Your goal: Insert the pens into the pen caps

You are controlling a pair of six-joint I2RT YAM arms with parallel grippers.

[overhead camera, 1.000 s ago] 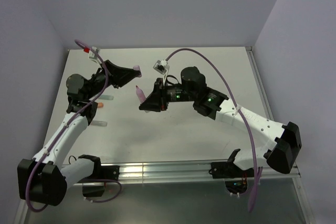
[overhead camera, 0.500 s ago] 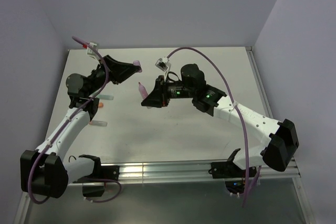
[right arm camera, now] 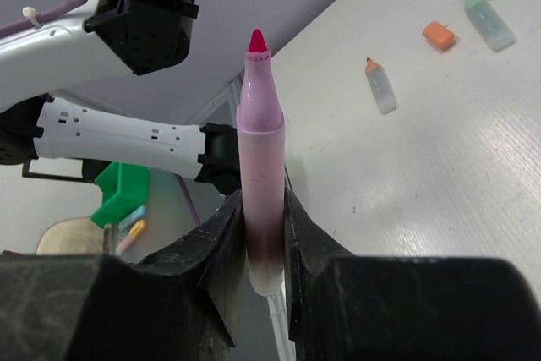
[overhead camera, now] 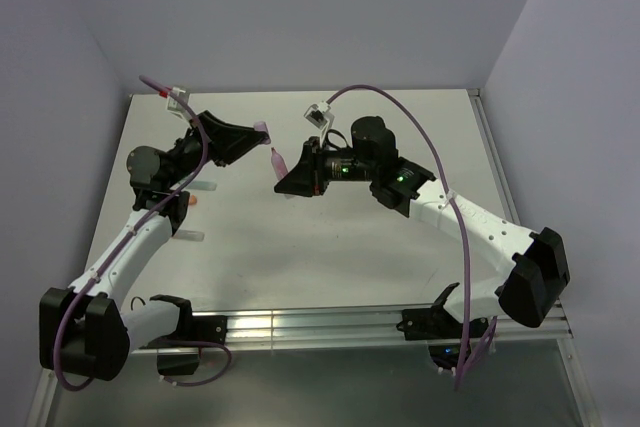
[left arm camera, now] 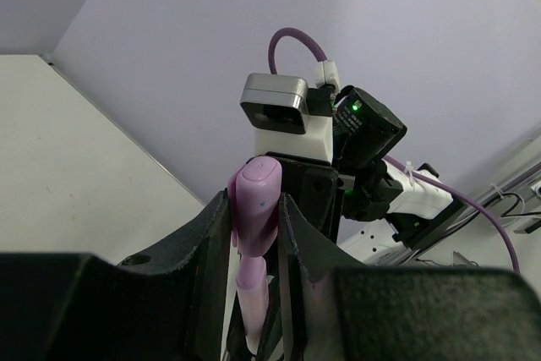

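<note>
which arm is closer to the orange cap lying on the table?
Left. The left arm runs just beside the orange cap in the top view; the right arm is across the table to its right.

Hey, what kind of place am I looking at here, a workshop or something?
Probably a robot lab test cell: a left arm and right arm bolted at the edge of a white table, plain walls boxing it in, and a cabled wrist camera.

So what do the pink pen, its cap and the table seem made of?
The pink pen looks like glossy, translucent plastic, with highlights along the barrel. The cap seems smooth plastic, softly shiny. The table is pale and faintly streaked with a dull sheen, perhaps laminate.
</note>
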